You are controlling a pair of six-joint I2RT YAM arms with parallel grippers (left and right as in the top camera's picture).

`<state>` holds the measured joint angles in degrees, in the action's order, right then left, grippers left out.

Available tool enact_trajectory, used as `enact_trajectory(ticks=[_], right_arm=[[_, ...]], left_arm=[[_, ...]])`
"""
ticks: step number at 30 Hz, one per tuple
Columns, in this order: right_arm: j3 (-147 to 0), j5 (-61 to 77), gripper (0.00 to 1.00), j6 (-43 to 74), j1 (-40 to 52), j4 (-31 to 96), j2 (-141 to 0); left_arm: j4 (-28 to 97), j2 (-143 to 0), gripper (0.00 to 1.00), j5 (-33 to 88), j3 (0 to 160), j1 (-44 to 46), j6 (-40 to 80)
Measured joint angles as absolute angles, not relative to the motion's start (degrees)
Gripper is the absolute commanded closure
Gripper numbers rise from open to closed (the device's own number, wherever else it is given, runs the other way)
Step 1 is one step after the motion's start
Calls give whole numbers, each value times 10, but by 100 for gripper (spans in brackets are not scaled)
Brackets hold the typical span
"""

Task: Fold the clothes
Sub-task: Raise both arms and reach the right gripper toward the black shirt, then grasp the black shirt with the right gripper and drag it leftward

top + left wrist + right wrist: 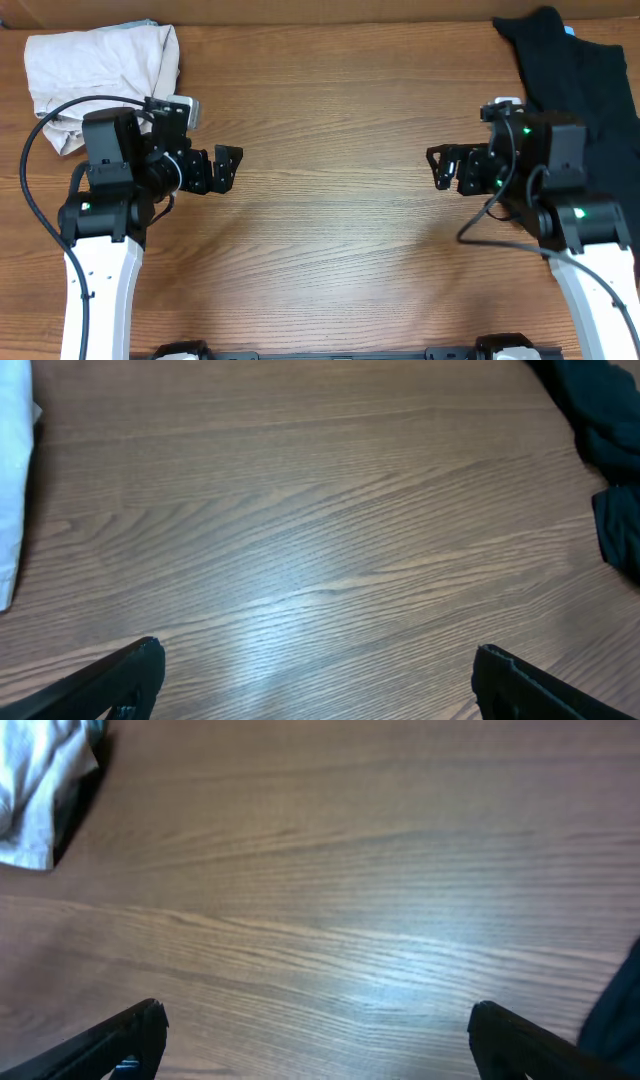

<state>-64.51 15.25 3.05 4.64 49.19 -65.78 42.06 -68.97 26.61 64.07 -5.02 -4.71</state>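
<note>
Wood-grain table (330,100), middle bare between the two arms.

Clothes (585,75): black crumpled pile at the far-right corner, running down the right edge and partly under the right arm (590,250). Not folded. Tiny light-blue bit at the pile's top edge (570,32), too small to say more. The left wrist view catches the same black fabric at its right edge (610,430). The right wrist view shows a dark sliver at its lower right (620,1010).

Pale garment (95,65): folded at the far-left corner, near edge partly covered by the left arm (100,230). Black cable (45,120) loops from that arm across the garment's near-left part.

Left gripper (232,168): points inward toward table centre, fingers spread wide, nothing between them. The wrist view shows only bare wood in the gap. Well apart from the black pile.

Right gripper (435,168): mirrors it, pointing inward, fingers also spread wide and empty, bare wood between them in its wrist view. The gripper sits beside the black pile but touches no fabric.

The two grippers face each other across the centre, well apart.
</note>
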Motion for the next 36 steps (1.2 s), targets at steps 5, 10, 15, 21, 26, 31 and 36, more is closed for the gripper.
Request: enact_trajectory(ticks=[5,10,15,21,26,31,36], right_arm=[[-645,159,0,30,46,496,-696],[-645,159,0,32,46,496,-719],[-645,98,0,75,40,496,-726],[-645,43,0,119,-50,479,-726],[-645,25,2,139,-159,459,-726],[-645,3,5,158,-248,460,-736],[-646,4,5,200,-352,481,-780]], left_arm=[[420,-697,0,266,641,-50,-47],[420,-697,0,265,641,-50,-49],[420,-697,0,249,641,-50,-49],[416,-697,0,233,641,-50,-50],[416,-697,1,227,641,-50,-50],[411,-707,0,225,641,-50,-50],[412,-738,0,224,641,-50,-49]])
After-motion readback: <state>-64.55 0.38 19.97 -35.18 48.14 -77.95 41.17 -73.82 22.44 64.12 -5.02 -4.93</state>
